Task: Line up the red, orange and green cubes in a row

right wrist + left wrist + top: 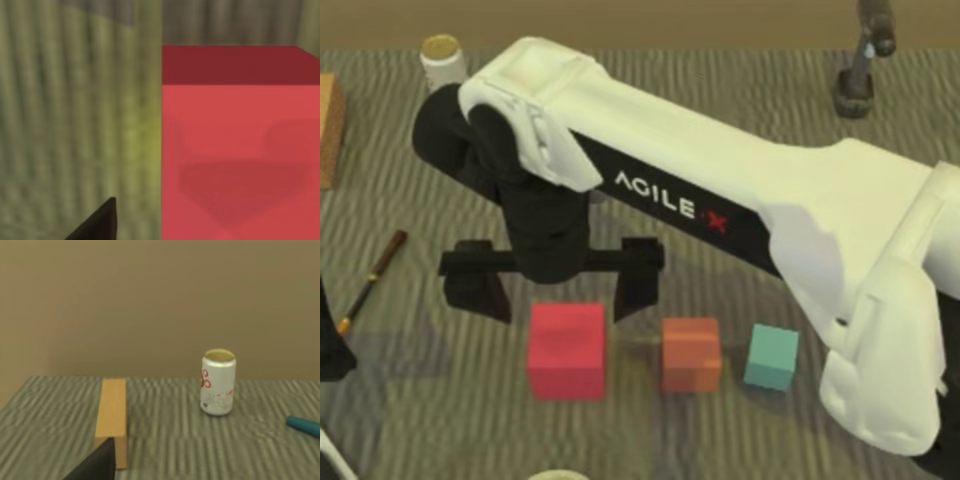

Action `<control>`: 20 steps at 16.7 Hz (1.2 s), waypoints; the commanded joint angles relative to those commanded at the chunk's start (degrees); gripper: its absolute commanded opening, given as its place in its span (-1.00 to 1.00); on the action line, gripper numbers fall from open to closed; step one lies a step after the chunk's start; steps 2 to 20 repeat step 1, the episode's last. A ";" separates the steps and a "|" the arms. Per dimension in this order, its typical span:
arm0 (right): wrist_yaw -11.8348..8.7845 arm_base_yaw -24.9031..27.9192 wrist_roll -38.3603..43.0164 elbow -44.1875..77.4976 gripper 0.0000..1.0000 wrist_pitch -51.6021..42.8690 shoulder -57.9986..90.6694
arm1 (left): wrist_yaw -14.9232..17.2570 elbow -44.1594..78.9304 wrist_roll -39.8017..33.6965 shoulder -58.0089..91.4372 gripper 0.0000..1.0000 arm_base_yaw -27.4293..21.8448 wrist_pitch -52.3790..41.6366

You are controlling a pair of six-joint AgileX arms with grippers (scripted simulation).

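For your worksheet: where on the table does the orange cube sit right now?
In the top view, the orange cube sits near the front centre of the table, between the red cube on its left and the green cube on its right.

red cube (567, 350): crimson
orange cube (691, 354): orange
green cube (771, 357): mint
table (440, 400): grey-green, ribbed
can (218, 382): white, red marks

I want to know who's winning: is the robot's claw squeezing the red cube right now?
No. In the top view the right gripper is open, just behind the red cube, gripping nothing.
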 joint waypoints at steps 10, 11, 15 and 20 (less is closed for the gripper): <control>0.00 0.01 -0.01 0.10 1.00 -0.10 -0.01 | 0.00 0.00 0.00 0.00 1.00 0.00 0.00; 0.00 0.01 -0.01 0.10 1.00 -0.10 -0.01 | 0.00 0.00 0.00 0.00 1.00 0.00 0.00; 0.00 0.01 -0.01 0.10 1.00 -0.10 -0.01 | 0.00 0.00 0.00 0.00 1.00 0.00 0.00; 0.00 0.01 -0.01 0.10 1.00 -0.10 -0.01 | 0.00 0.00 0.00 0.00 1.00 0.00 0.00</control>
